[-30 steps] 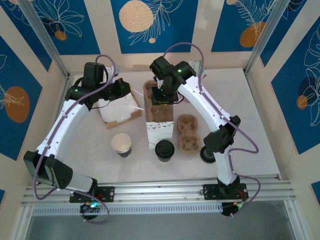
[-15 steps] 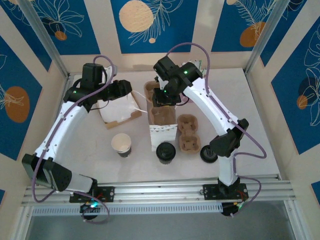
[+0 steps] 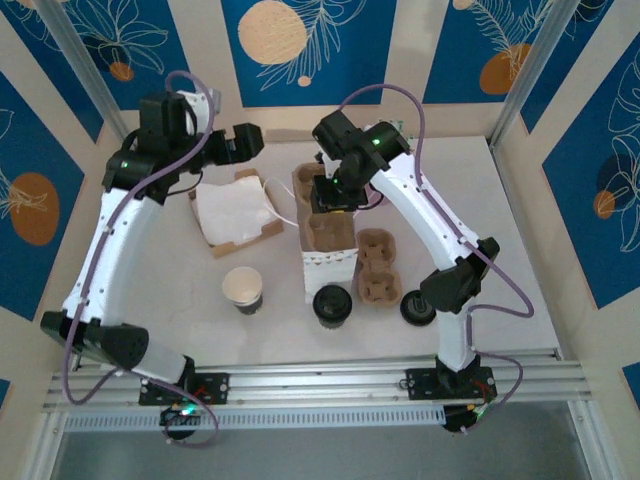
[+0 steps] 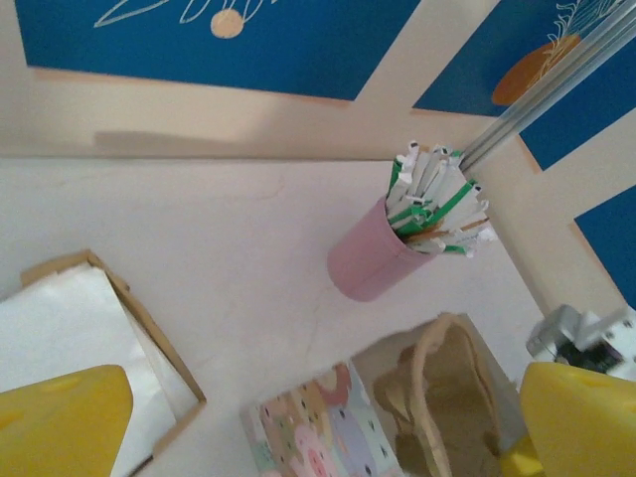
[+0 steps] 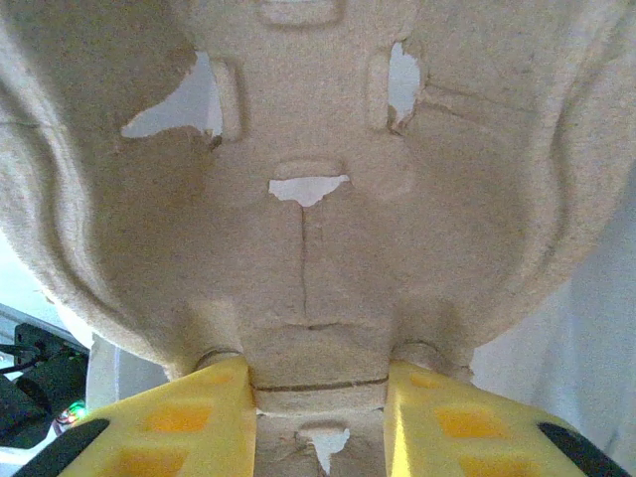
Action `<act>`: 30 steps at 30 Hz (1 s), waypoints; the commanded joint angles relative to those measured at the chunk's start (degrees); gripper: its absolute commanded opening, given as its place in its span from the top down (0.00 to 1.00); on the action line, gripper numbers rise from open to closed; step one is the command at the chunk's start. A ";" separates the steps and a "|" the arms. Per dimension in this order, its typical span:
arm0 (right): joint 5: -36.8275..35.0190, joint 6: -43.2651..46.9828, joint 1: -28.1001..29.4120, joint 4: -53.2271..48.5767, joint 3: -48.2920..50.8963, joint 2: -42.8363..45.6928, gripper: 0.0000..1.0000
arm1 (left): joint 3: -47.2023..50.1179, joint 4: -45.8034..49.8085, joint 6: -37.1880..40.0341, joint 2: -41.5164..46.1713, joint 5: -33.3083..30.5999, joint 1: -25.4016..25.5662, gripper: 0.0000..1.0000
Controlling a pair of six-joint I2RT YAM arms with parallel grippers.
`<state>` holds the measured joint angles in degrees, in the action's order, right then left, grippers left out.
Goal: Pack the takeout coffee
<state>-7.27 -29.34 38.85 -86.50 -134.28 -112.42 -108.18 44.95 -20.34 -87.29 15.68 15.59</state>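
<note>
So, my left tool (image 4: 323,407) hangs over the back of the tabletop (image 3: 170,270), fingers spread wide with nothing in them. The takeout coffee (image 3: 330,303) stands lidded near the front edge, just in front of the paper bag (image 3: 330,262). My right tool (image 5: 318,397) is pinched on a pulp cup carrier (image 5: 308,199) over that bag.

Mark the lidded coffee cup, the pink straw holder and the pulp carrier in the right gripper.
lidded coffee cup (image 3: 330,301): top external view, centre of its black lid.
pink straw holder (image 4: 370,266): left wrist view, pink side wall.
pulp carrier (image 5: 308,209): right wrist view, middle of its moulded face.
</note>
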 commanded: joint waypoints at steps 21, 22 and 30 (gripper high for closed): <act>2.61 1.48 -1.50 -1.77 -0.65 -0.13 0.65 | -13.69 15.83 17.79 -20.90 15.41 3.46 0.21; 2.76 1.48 -1.59 -1.79 -0.65 -0.23 0.65 | -14.04 16.28 18.20 -21.35 15.19 3.65 0.20; 3.14 1.64 -1.54 -1.39 -0.38 -0.19 0.65 | -20.01 21.04 20.16 -26.26 13.17 3.96 0.21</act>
<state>-5.74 -28.51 37.47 -87.70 -135.20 -113.10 -125.12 62.43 -2.39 -111.90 28.69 19.27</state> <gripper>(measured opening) 0.353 0.787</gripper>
